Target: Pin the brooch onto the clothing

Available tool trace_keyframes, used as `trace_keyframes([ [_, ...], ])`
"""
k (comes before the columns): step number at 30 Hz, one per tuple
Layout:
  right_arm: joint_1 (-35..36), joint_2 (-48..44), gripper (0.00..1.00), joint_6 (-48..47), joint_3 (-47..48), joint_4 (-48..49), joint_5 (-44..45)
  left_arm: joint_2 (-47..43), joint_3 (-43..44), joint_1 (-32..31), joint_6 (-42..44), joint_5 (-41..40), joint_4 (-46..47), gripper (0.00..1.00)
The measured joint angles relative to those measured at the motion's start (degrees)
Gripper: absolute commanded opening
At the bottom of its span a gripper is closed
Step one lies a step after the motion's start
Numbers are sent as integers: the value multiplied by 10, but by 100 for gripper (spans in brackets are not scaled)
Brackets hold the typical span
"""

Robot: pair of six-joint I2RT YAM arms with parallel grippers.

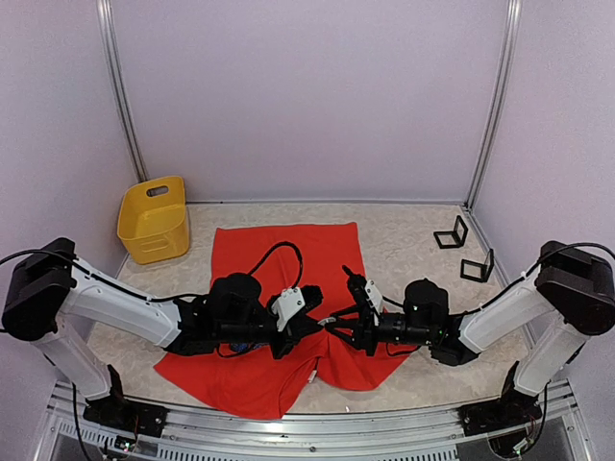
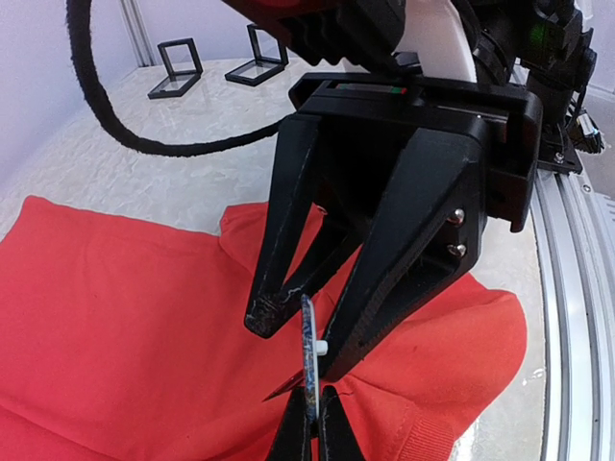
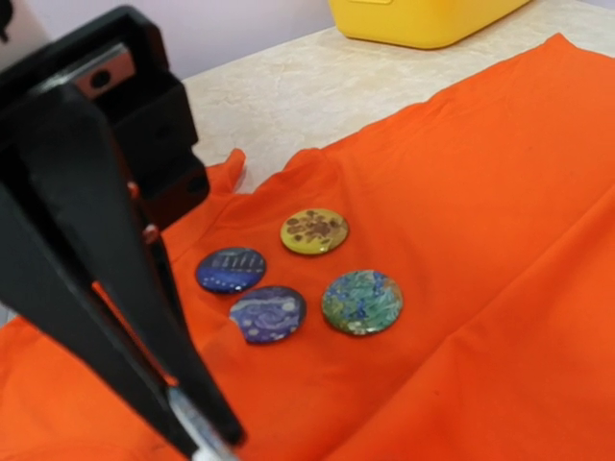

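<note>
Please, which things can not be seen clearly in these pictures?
- Face of the held brooch: the left wrist view shows only its edge.
- Whether its pin is through the T-shirt: the left pincer tips cover that spot, left wrist view.
- Whether the right pincer grips the brooch: left wrist view, fingers too crowded to tell.
- Four loose brooches: top view, the left arm mostly covers them.

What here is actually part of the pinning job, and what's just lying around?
In the job:
bright red-orange T-shirt; blue-edged brooch, seen edge-on, pinched in the left gripper; right gripper, jaws apart around it.

Lying about:
yellow plastic basket; two small black frame stands; four round painted badges resting on the T-shirt, untouched.
</note>
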Motion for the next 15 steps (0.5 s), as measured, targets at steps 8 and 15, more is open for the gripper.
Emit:
trace_keyframes([
  [8, -1, 0, 32, 3, 0, 5, -5, -6, -3, 0, -1, 0, 0, 0],
  [15, -2, -4, 36, -1, 0, 5, -12, -15, -7, -5, -2, -12, -1, 0],
])
